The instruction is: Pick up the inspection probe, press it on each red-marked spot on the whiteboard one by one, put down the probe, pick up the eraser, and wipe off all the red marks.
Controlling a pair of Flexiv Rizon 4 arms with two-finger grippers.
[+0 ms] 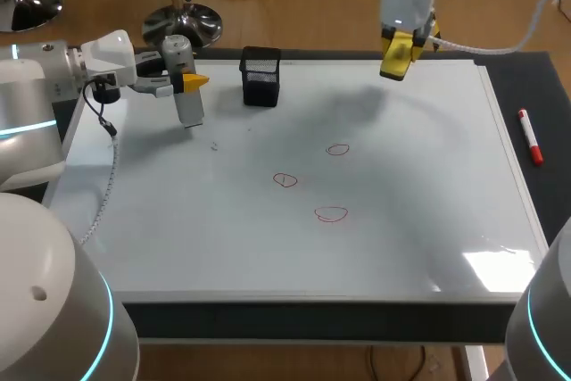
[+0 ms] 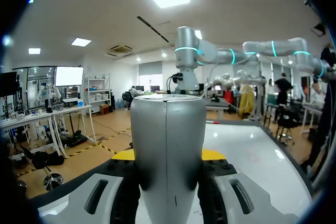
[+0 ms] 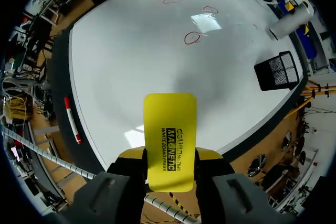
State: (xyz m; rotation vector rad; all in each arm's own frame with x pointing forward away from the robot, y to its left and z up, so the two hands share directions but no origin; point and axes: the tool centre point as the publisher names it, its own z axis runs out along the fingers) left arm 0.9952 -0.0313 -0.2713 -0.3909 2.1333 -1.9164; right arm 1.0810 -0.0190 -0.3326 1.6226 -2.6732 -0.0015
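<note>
Head view: we count three red marks [image 1: 337, 150] [image 1: 285, 180] [image 1: 331, 213] ahead of our right gripper [image 3: 169, 157], which pinches one eraser [image 3: 170, 129]. Left gripper [image 2: 167, 157] clamps one probe [image 1: 188, 106] beside one mesh holder [image 1: 260, 77], contents unclear

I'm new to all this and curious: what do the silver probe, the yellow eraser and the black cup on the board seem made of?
The silver probe: likely brushed metal or metallic-painted plastic; satin grey sheen, fine seam down its middle.
The yellow eraser: probably smooth plastic casing, flat even colour with printed lettering.
The black cup: wire mesh, apparently metal; its grid shows clearly.
</note>
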